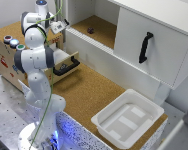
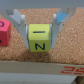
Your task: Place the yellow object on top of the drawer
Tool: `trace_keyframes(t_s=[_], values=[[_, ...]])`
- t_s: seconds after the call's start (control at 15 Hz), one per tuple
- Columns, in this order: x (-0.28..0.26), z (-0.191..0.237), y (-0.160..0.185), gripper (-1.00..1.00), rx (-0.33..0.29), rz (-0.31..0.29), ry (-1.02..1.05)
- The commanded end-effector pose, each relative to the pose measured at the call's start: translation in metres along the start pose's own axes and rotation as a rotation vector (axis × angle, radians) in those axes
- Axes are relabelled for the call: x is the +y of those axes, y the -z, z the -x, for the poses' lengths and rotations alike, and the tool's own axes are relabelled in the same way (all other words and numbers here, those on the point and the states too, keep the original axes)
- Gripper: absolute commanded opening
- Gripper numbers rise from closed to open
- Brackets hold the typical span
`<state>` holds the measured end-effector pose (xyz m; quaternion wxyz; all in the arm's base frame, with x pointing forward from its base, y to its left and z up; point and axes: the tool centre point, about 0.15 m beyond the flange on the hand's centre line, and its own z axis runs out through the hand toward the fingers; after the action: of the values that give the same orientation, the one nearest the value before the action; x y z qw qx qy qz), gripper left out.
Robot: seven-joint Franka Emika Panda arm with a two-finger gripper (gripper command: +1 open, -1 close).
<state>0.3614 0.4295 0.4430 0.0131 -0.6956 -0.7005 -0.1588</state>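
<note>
In the wrist view the yellow object (image 2: pixel 40 38), a cube with dark letters on its faces, sits between my gripper's (image 2: pixel 40 34) two fingers (image 2: pixel 22 27), which rest against its sides. Brown cork-like ground lies under it. In the exterior view my gripper (image 1: pixel 58 26) hovers by the back corner of the drawer (image 1: pixel 6 57), a light-brown wooden unit with red, blue and green buttons (image 1: pixel 13 42) on top. Its drawer front with the black handle (image 1: pixel 67 66) is pulled out. The arm hides the cube in that view.
A pink cube (image 2: pixel 4 32) lies close beside the yellow one. A white strip with red print (image 2: pixel 60 71) borders the cork. A white cabinet door with a black handle (image 1: pixel 145 47) stands on the exterior view's right, and a white tub (image 1: pixel 128 117) sits below it.
</note>
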Motion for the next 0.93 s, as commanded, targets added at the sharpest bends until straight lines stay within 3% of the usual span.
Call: trace_keyframes(t_s=[0.0,0.2,0.6,0.87], values=[[0.01,-0.017,-0.019,1.0,-0.065,0.038,-0.033],[0.014,-0.012,-0.007,1.0,-0.036,0.044,-0.063],[0.021,-0.003,0.056,1.0,0.045,0.075,-0.063],[0.018,0.0,0.063,1.0,0.042,0.069,-0.065]])
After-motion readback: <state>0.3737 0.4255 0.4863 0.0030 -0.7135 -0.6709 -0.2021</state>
